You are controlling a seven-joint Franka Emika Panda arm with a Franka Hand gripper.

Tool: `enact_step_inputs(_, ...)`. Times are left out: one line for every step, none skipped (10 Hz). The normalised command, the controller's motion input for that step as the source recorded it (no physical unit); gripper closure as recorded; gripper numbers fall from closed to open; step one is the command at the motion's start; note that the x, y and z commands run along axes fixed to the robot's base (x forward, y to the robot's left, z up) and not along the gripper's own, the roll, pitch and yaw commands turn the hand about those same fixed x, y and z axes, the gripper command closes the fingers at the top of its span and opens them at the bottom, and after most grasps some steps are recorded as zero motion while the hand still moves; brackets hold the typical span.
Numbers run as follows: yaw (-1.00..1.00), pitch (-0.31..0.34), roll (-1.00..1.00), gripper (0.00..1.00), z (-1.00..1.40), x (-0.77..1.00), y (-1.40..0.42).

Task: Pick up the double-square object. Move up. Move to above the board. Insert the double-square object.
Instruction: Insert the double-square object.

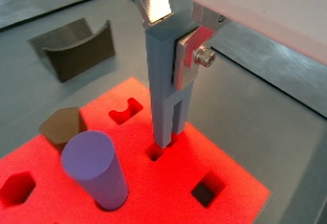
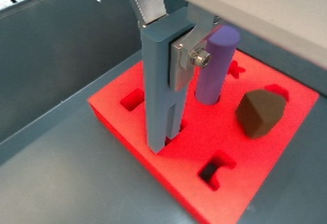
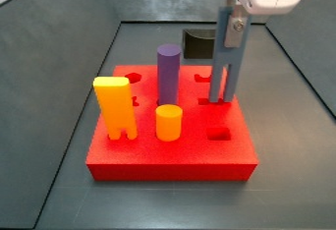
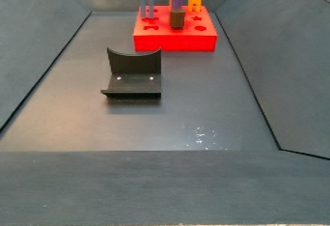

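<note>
Slate-grey and rigid, the double-square object (image 1: pixel 171 84) looks light and smooth, legs just above the board (image 1: pixel 243 161) near its 3 o'clock edge in a side view. Gripper (image 2: pixel 179 48) clamps its upper end, fingers (image 1: pixel 196 48) closed on it.

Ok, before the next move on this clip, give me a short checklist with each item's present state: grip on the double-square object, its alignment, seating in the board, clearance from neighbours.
1. Grip: the gripper is shut on the double-square object, near its top, above the board. Ok.
2. Object upright: vertical in both wrist views and in a side view. Ok.
3. Legs at a hole: the lower end is just off the openings, not yet in. Not yet.
4. Fully seated: the object is still above the board. Not yet.
5. Clearance from the purple cylinder: a gap shows. Ok.
6. Clearance from the brown piece: apart. Ok.
</note>
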Motion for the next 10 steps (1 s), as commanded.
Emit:
enact_step_inputs(-0.12,0.066,0.06,1.0,-0.09,0.0,0.0)
enact_step_inputs(-0.07,0.037,0.06,1.0,-0.14,-0.11,0.03)
enact_step_inputs(0.06,0.0,0.08,1.0,-0.19,-0.34,0.0)
enact_step_inputs(0.54,0.009,0.25,1.0,-0.09,-0.36,-0.06)
enact_step_inputs(0.56,0.006,0.25,1.0,-0.11,-0.25,-0.13)
enact_step_inputs(0.14,0.074,0.05,1.0,-0.25,0.18,-0.07)
enact_step_inputs(0.0,0.08,0.03,1.0,-0.33,0.34,-0.03)
enact_step_inputs(-0.13,0.107,0.01,1.0,-0.45,0.42,0.0)
enact_step_inputs(-0.25,0.103,0.05,1.0,-0.61,0.35,0.0)
enact_step_inputs(-0.25,0.101,0.02,1.0,-0.58,0.4,0.0)
